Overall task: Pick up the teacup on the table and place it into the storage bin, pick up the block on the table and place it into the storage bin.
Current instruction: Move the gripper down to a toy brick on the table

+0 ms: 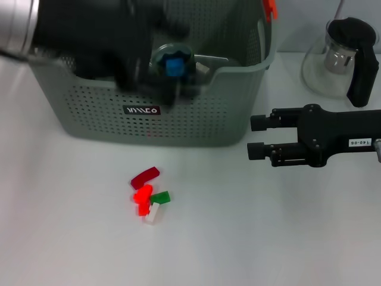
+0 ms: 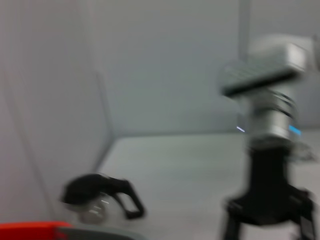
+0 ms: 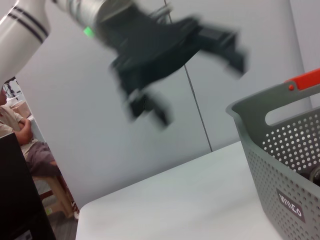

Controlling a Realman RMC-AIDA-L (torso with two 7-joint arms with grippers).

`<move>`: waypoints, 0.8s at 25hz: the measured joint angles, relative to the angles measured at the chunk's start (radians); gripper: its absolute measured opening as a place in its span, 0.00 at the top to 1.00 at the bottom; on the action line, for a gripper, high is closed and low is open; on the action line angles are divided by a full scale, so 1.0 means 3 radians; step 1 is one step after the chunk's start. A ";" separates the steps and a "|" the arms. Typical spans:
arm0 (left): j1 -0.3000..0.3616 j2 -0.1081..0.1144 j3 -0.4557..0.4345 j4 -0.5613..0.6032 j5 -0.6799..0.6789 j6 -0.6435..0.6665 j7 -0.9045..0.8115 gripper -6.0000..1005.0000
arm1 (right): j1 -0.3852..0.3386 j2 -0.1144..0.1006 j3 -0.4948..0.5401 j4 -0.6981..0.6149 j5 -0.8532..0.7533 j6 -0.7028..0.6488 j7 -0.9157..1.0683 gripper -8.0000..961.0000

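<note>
Left hand (image 1: 169,89) over storage bin (image 1: 196,119), blurred; fingers fully open. Teacup (image 1: 172,62) inside bin, near front wall, with blue piece at centre. Bin at rear of white surface (image 1: 71,226), black label (image 1: 141,110) on front, orange clip (image 1: 271,7) at far right corner. Right hand (image 1: 257,137) hovers right of bin, above surface, fingers spread apart, holding nothing. Blocks (image 1: 149,195) in small cluster on surface in front of bin: dark red, bright red, green, white. Glass teapot (image 1: 342,56) beyond right hand, at rear right.
</note>
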 joint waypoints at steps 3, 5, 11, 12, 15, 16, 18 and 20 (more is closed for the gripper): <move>0.0250 -0.0084 0.0118 0.0253 0.0065 0.0207 0.0188 0.08 | 0.0000 0.0001 0.0003 0.0001 0.0000 0.0007 -0.0001 0.24; 0.0419 -0.0123 0.0246 0.0398 0.0144 0.0236 0.0317 0.08 | 0.0001 0.0002 0.0003 0.0008 0.0000 0.0010 -0.0001 0.24; 0.0685 -0.0272 0.0641 0.0658 0.0764 0.0189 0.0648 0.08 | 0.0008 0.0008 0.0006 0.0027 0.0001 0.0015 -0.0001 0.24; 0.0709 -0.0285 0.0771 0.0662 0.0901 0.0156 0.0677 0.08 | 0.0012 0.0007 0.0008 0.0034 0.0001 0.0016 -0.0001 0.24; 0.0726 -0.0296 0.1106 0.0577 0.1260 0.0036 0.0695 0.08 | 0.0015 0.0010 0.0009 0.0042 0.0001 0.0019 -0.0001 0.24; 0.0719 -0.0299 0.1221 0.0511 0.1380 -0.0028 0.0695 0.08 | 0.0013 0.0012 0.0009 0.0043 0.0003 0.0020 -0.0001 0.24; 0.0708 -0.0303 0.1391 0.0411 0.1538 -0.0152 0.0693 0.08 | 0.0007 0.0013 0.0010 0.0045 0.0009 0.0020 0.0000 0.24; 0.0705 -0.0305 0.1583 0.0298 0.1685 -0.0320 0.0694 0.08 | 0.0004 0.0013 0.0013 0.0049 0.0012 0.0021 0.0001 0.24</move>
